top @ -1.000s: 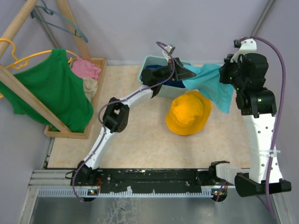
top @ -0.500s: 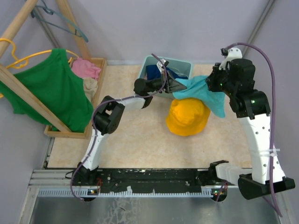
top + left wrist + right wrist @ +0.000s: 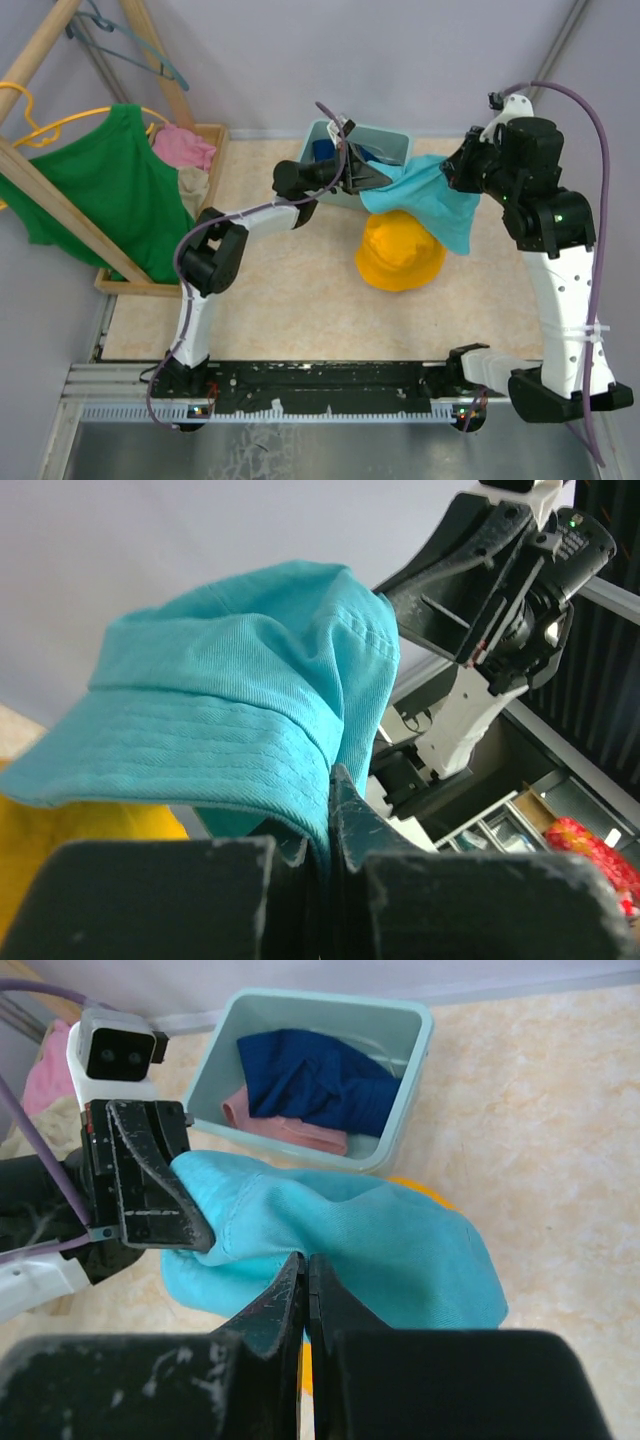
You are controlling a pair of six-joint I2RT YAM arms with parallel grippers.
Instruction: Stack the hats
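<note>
Both claws are pinched shut on the teal bucket hat. The left claw grips its brim and the right claw grips the opposite edge, so the fabric hangs spread (not bunched) in the air just above the orange-yellow hat on the worktop. Held open like this, it seems set for lowering over that crown. The navy hat and the pink hat lie in the pale-blue bin.

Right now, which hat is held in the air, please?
The teal hat, pinched by the left gripper and right gripper; the orange-yellow hat lies on the table.
</note>
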